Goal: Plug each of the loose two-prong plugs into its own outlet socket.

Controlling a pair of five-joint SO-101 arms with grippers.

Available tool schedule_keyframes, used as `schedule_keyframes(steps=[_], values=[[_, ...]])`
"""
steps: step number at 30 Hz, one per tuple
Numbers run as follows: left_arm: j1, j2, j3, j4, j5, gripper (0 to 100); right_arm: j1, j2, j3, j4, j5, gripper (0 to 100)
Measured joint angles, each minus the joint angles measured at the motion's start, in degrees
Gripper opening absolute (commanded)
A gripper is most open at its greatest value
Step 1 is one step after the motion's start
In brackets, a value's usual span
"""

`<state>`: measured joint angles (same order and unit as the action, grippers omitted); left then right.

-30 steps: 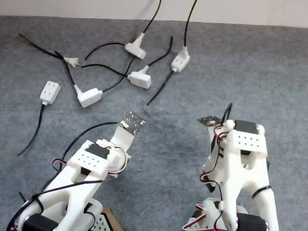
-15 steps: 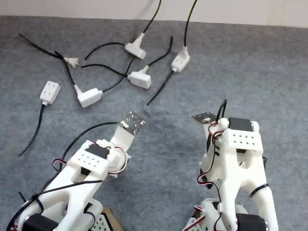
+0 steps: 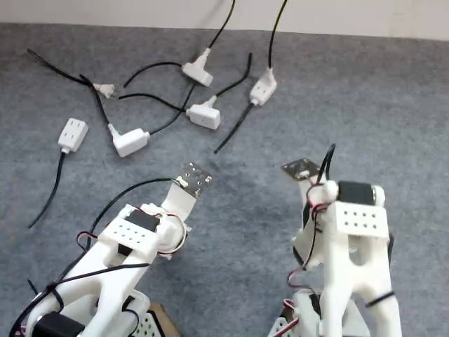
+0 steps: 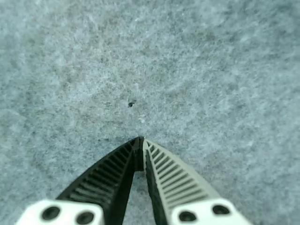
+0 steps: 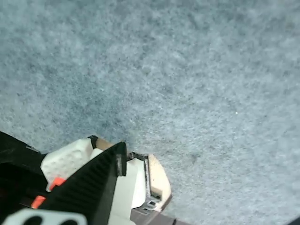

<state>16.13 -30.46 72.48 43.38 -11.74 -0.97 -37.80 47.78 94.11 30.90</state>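
Grey mat [image 3: 393,126] covers the table. Left arm [image 3: 133,242] and right arm [image 3: 354,225] sit at the near edge. Left gripper [image 4: 141,144] is pinched fully together, holds nothing, over bare mat. Right gripper [image 3: 300,169] is also over bare mat; fully open, nothing seen in it. Plugs [image 3: 203,112] lie in a tangle at the far side, well apart from both grippers. One socket [image 3: 72,133] lies apart at far left. Step: looks like the approach, four plugs already in sockets, one still loose. Next: open up, reach far, take one plug by its body, prongs toward a socket.
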Motion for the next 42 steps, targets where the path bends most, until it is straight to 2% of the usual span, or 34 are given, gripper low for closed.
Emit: schedule_keyframes(steps=[6,9,12,15,18,24,27,31,37,42], values=[[-2.99,0.00,-0.26,0.70,0.00,1,-0.18,-11.16,5.80,-2.46,1.23,54.6],[-8.00,0.62,-2.20,3.96,-0.88,1,-0.18,-14.51,5.89,-2.46,1.23,54.6],[-16.97,0.62,-6.59,8.97,-4.92,1,-0.18,-14.86,5.89,-2.46,1.23,54.6],[-27.78,0.70,-15.82,13.19,-6.24,1,-0.18,-14.42,5.89,-2.73,1.41,54.6],[-35.60,0.70,-28.31,14.86,-8.26,1,-0.18,-11.87,5.89,-5.54,1.41,54.6],[-40.26,4.04,-50.64,12.22,-9.32,1,-2.46,1.58,-0.18,-9.49,1.41,54.6],[-41.41,12.31,-58.29,9.49,-9.67,1,-3.34,10.55,-4.75,-11.08,1.41,54.6],[-43.43,29.98,-70.42,9.32,-13.71,1,-5.54,18.11,-8.79,-13.71,1.41,54.6],[-48.26,58.20,-94.59,9.32,-13.89,1,-9.67,19.87,-10.29,-13.98,1.41,54.6],[-49.32,75.78,-115.96,10.99,-13.89,1,-12.13,19.87,-10.37,-13.98,0.62,54.6]])
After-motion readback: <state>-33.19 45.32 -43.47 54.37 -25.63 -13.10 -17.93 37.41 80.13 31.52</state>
